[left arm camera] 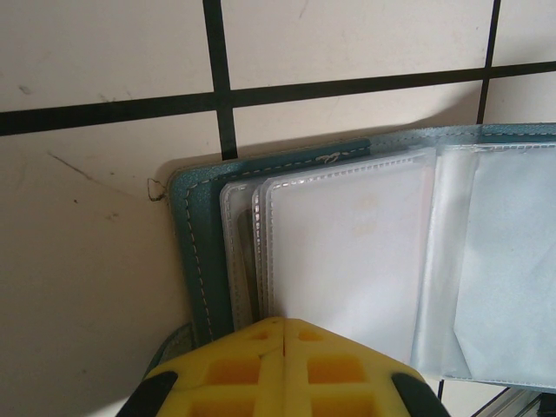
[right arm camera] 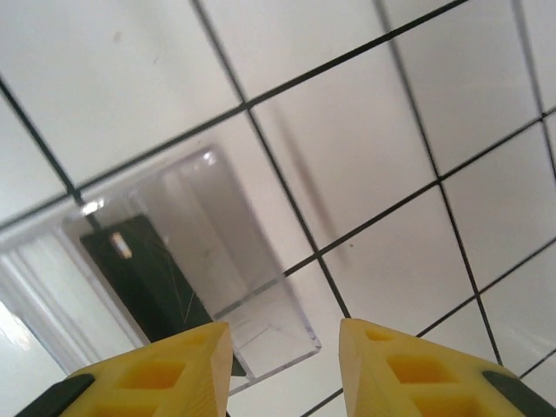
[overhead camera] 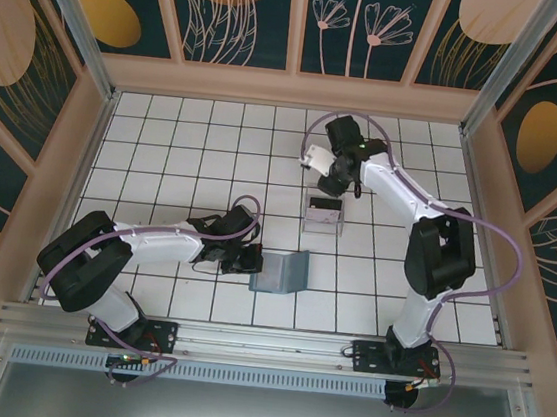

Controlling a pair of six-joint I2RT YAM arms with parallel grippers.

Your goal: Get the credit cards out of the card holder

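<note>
Card holder [overhead camera: 283,271], teal and soft, lies open on the white tiled table [overhead camera: 187,128] at lower centre of the top view, its clear sleeves [left arm camera: 347,252] facing up. Left fingers [left arm camera: 243,369] are pressed together with nothing between them, their tips meeting over the near edge of the sleeves on the holder's left panel. Just above the holder in the top view, apart from it, a clear tray [overhead camera: 324,219] holds a dark card [right arm camera: 143,278], and the right fingers [right arm camera: 408,365] hang over that tray, parted and gripping nothing.
</note>
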